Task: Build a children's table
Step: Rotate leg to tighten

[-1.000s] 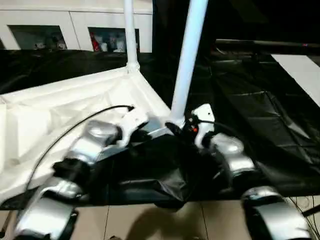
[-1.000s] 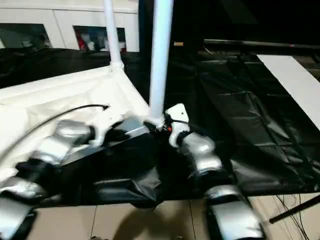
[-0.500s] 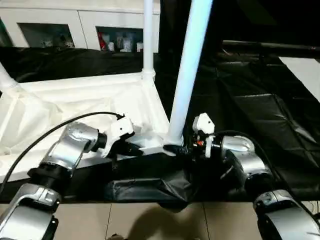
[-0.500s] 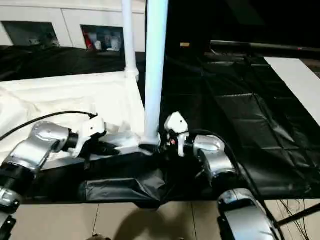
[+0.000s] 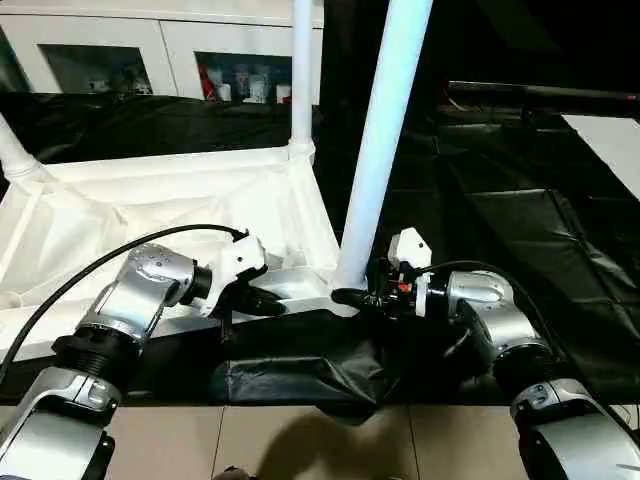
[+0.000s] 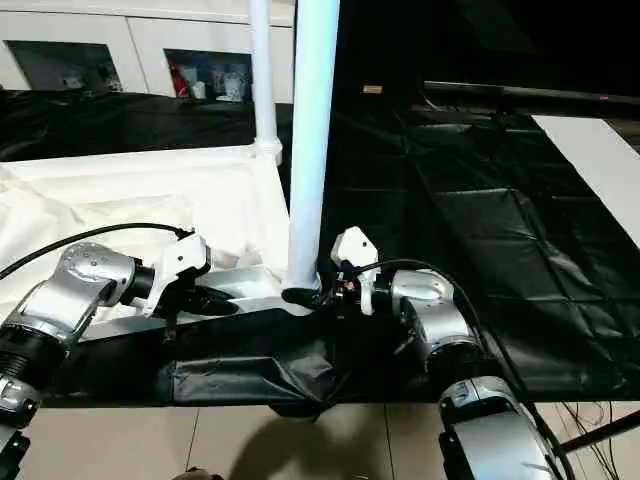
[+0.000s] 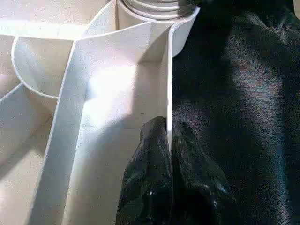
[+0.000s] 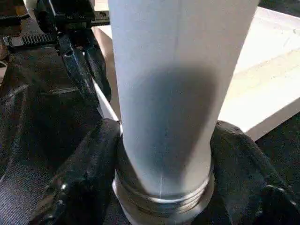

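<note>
Head views
- Tabletop (image 5: 150,200): white, upside down, ribbed underside facing up, lying on black sheeting (image 5: 520,230); its near edge runs just ahead of both forearms.
- Near leg (image 5: 385,140): white tapered tube, upright in the near corner socket, leaning slightly.
- Far leg (image 5: 301,70): upright in the far corner socket; a third leg (image 5: 15,150) stands at the far left corner.
- Left gripper (image 5: 262,300): jaws clenched on the tabletop's near rim, just beside the near leg.
- Right gripper (image 5: 350,298): jaws set around the base of the near leg.
- Open room: bare black sheeting to the right of the near leg; light floor (image 5: 300,440) below the sheeting's near edge.
- White cabinet (image 5: 150,50): behind the tabletop, well apart.

Left wrist view
- Fingers (image 7: 150,159): one on each side of the thin rim wall, pressed together on it.
- Socket (image 7: 154,7): ringed leg base seated in it, ahead along the rim.

Right wrist view
- Fingers (image 8: 79,178): flanking the near leg's threaded collar; whether they press it, cannot tell.
</note>
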{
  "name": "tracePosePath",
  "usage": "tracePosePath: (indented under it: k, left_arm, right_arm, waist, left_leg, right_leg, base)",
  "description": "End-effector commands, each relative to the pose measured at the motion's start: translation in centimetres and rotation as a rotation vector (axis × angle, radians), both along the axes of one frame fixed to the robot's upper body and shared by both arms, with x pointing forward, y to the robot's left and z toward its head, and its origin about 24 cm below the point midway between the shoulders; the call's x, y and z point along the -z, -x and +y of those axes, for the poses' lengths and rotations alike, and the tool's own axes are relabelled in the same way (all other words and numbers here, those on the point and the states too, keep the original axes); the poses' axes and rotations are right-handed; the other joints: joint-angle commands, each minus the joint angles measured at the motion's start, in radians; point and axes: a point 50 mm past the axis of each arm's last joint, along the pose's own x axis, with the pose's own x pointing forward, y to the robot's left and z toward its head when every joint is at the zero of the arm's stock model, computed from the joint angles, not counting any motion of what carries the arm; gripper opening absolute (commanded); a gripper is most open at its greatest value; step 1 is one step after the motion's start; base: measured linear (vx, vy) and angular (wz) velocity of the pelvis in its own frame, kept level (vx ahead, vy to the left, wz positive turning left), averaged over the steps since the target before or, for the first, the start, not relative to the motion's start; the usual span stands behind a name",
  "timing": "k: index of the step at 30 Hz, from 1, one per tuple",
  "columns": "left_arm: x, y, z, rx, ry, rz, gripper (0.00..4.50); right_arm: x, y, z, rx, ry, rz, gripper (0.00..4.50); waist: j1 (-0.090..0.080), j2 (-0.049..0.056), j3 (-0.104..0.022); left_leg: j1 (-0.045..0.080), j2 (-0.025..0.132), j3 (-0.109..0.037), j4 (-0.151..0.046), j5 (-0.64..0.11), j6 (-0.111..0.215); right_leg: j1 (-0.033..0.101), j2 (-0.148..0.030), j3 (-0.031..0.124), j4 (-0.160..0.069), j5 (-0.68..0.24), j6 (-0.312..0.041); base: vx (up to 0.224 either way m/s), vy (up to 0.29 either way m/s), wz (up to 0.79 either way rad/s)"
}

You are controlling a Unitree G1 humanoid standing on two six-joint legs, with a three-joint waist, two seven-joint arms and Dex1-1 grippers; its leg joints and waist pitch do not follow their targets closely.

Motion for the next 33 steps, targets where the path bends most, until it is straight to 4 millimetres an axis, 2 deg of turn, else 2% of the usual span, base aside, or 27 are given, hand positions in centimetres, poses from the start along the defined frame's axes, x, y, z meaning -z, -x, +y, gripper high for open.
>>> tracePosePath:
  k: [1, 6, 8, 10, 11, 12, 13, 15, 16, 17, 18, 19, 20, 21, 23, 25, 27, 29, 31, 33]
  left_arm:
    - [-0.4, -0.1, -0.3, 0.028, 0.012, -0.007, 0.0]
    - [-0.3, -0.1, -0.4, 0.024, 0.013, -0.005, 0.0]
    - [0.0, -0.2, -0.6, -0.009, 0.007, -0.01, 0.0]
    - [0.1, -0.4, -0.7, -0.036, 0.0, -0.02, 0.0]
    - [0.5, -1.2, -1.2, -0.127, -0.008, -0.052, 0.0]
    - [0.7, -1.7, -1.6, -0.189, -0.011, -0.073, 0.0]
    - [0.9, -2.2, -1.9, -0.245, -0.011, -0.086, 0.0]
    - [1.0, -2.8, -2.7, -0.312, -0.012, -0.108, 0.0]
    - [1.1, -3.3, -3.2, -0.361, -0.005, -0.12, 0.0]
    - [1.1, -3.8, -4.1, -0.414, 0.009, -0.135, 0.0]
    - [1.1, -3.8, -4.1, -0.417, 0.01, -0.136, 0.0]
    - [1.1, -4.1, -4.8, -0.454, 0.019, -0.145, 0.0]
    - [1.1, -4.4, -5.6, -0.484, 0.023, -0.164, 0.0]
    - [1.1, -4.6, -6.1, -0.502, 0.025, -0.176, 0.0]
    - [1.1, -4.7, -6.4, -0.51, 0.024, -0.183, 0.0]
    - [1.1, -4.6, -7.0, -0.48, 0.024, -0.17, 0.0]
    - [1.1, -4.5, -7.1, -0.453, 0.018, -0.166, 0.0]
    - [1.2, -4.3, -6.9, -0.411, 0.006, -0.158, 0.0]
    - [1.2, -4.1, -6.3, -0.376, -0.005, -0.147, 0.0]
    - [1.3, -3.9, -5.8, -0.351, -0.014, -0.144, 0.0]
  right_arm:
    - [0.6, 0.3, -0.1, 0.0, 0.01, 0.036, 2.59]
    - [0.9, 0.4, -0.1, 0.006, 0.007, 0.049, 2.54]
    - [1.5, 0.4, 0.0, 0.054, 0.01, 0.066, 2.52]
    - [1.8, 0.3, 0.0, 0.099, 0.015, 0.066, 2.52]
    - [2.3, -0.3, 0.1, 0.249, 0.015, 0.074, 2.52]
    - [2.6, -0.6, 0.2, 0.338, 0.01, 0.078, 2.52]
    - [2.8, -0.9, 0.3, 0.426, -0.002, 0.088, 2.52]
    - [3.1, -1.4, 0.5, 0.552, -0.029, 0.117, 2.52]
    - [3.2, -1.7, 0.6, 0.644, -0.028, 0.125, 2.52]
    - [3.4, -1.9, 0.9, 0.736, -0.029, 0.135, 2.52]
    - [3.4, -2.0, 0.9, 0.741, -0.029, 0.136, 2.52]
    - [3.5, -2.1, 1.2, 0.805, -0.027, 0.143, 2.52]
    - [3.5, -2.3, 1.7, 0.86, -0.033, 0.16, 2.52]
    - [3.4, -2.4, 2.2, 0.875, -0.04, 0.169, 2.52]
    - [3.3, -2.4, 2.6, 0.879, -0.043, 0.173, 2.52]
    - [3.0, -2.4, 3.6, 0.812, -0.054, 0.159, 2.52]
    - [2.6, -2.5, 3.8, 0.768, -0.07, 0.143, 2.52]
    - [2.1, -2.5, 3.7, 0.694, -0.086, 0.105, 3.2]
    - [1.6, -2.6, 3.2, 0.631, -0.081, 0.07, 3.24]
    - [1.4, -2.6, 2.8, 0.59, -0.072, 0.053, 3.47]
  waist:
    - [0.0, 0.015, -0.065]
    - [0.0, 0.016, -0.065]
    - [-0.001, 0.021, -0.065]
    - [-0.005, 0.019, -0.063]
    - [-0.008, 0.019, -0.061]
    - [-0.008, 0.023, -0.059]
    - [-0.011, 0.023, -0.056]
    - [-0.013, 0.021, -0.054]
    - [-0.013, 0.018, -0.055]
    - [-0.015, 0.022, -0.055]
    - [-0.015, 0.026, -0.055]
    - [-0.016, 0.021, -0.057]
    - [-0.014, 0.029, -0.057]
    - [-0.017, 0.028, -0.058]
    - [-0.013, 0.025, -0.059]
    - [-0.012, 0.028, -0.061]
    - [-0.012, 0.029, -0.061]
    - [-0.012, 0.029, -0.061]
    - [-0.012, 0.026, -0.062]
    - [-0.019, 0.027, -0.061]
  left_leg:
    - [0.024, 0.011, 0.009, -0.067, -0.205, 0.044]
    - [0.024, 0.011, 0.008, -0.067, -0.209, 0.044]
    - [0.024, 0.011, 0.008, -0.067, -0.211, 0.038]
    - [0.025, 0.011, 0.007, -0.07, -0.229, 0.031]
    - [0.026, 0.009, 0.008, -0.071, -0.25, 0.02]
    - [0.028, 0.008, 0.006, -0.074, -0.268, 0.01]
    - [0.033, 0.008, 0.004, -0.077, -0.318, -0.013]
    - [0.038, 0.007, 0.002, -0.08, -0.362, -0.034]
    - [0.032, 0.006, -0.001, -0.081, -0.363, -0.035]
    - [0.029, 0.005, -0.001, -0.082, -0.347, -0.033]
    - [0.032, 0.004, 0.001, -0.08, -0.344, -0.036]
    - [0.03, 0.002, 0.0, -0.079, -0.341, -0.033]
    - [0.03, 0.001, -0.001, -0.079, -0.338, -0.031]
    - [0.029, 0.0, 0.001, -0.077, -0.337, -0.027]
    - [0.027, -0.001, 0.002, -0.075, -0.325, -0.012]
    - [0.02, -0.001, 0.002, -0.074, -0.298, 0.007]
    - [0.019, 0.0, 0.003, -0.074, -0.284, 0.019]
    - [0.017, 0.0, 0.002, -0.075, -0.278, 0.025]
    - [0.015, 0.0, 0.002, -0.075, -0.278, 0.029]
    - [0.011, 0.001, -0.001, -0.077, -0.276, 0.034]
  right_leg:
    - [0.048, -0.021, 0.009, -0.049, -0.003, -0.292]
    - [0.048, -0.022, 0.008, -0.049, -0.008, -0.293]
    - [0.047, -0.022, 0.009, -0.048, -0.005, -0.295]
    - [0.045, -0.023, 0.01, -0.052, -0.021, -0.293]
    - [0.043, -0.024, 0.012, -0.056, -0.059, -0.286]
    - [0.04, -0.024, 0.012, -0.059, -0.09, -0.28]
    - [0.038, -0.025, 0.013, -0.066, -0.168, -0.263]
    - [0.032, -0.026, 0.015, -0.077, -0.263, -0.234]
    - [0.037, -0.028, 0.014, -0.078, -0.281, -0.219]
    - [0.034, -0.026, 0.014, -0.079, -0.266, -0.212]
    - [0.029, -0.025, 0.016, -0.08, -0.26, -0.212]
    - [0.034, -0.025, 0.015, -0.08, -0.259, -0.21]
    - [0.034, -0.026, 0.014, -0.08, -0.261, -0.209]
    - [0.031, -0.024, 0.015, -0.082, -0.257, -0.206]
    - [0.034, -0.024, 0.014, -0.083, -0.247, -0.204]
    - [0.038, -0.026, 0.013, -0.083, -0.223, -0.201]
    - [0.039, -0.026, 0.012, -0.082, -0.206, -0.205]
    - [0.042, -0.025, 0.01, -0.081, -0.201, -0.208]
    - [0.044, -0.026, 0.009, -0.081, -0.203, -0.21]
    - [0.047, -0.027, 0.007, -0.08, -0.202, -0.214]
  base:
    - [0.0, 0.0, 0.0]
    - [0.0, 0.0, 0.0]
    - [0.0, 0.0, 0.0]
    - [0.0, 0.0, 0.0]
    - [0.0, 0.0, 0.0]
    - [0.0, 0.0, 0.0]
    - [0.0, 0.0, 0.0]
    - [0.0, 0.0, 0.0]
    - [0.0, 0.0, 0.0]
    - [0.0, 0.0, 0.0]
    - [0.0, 0.0, 0.0]
    - [0.0, 0.0, 0.0]
    - [0.0, 0.0, 0.0]
    - [0.0, 0.0, 0.0]
    - [0.0, 0.0, 0.0]
    - [0.0, 0.0, 0.0]
    - [0.0, 0.0, 0.0]
    - [0.0, 0.0, 0.0]
    - [0.0, 0.0, 0.0]
    - [0.0, 0.0, 0.0]
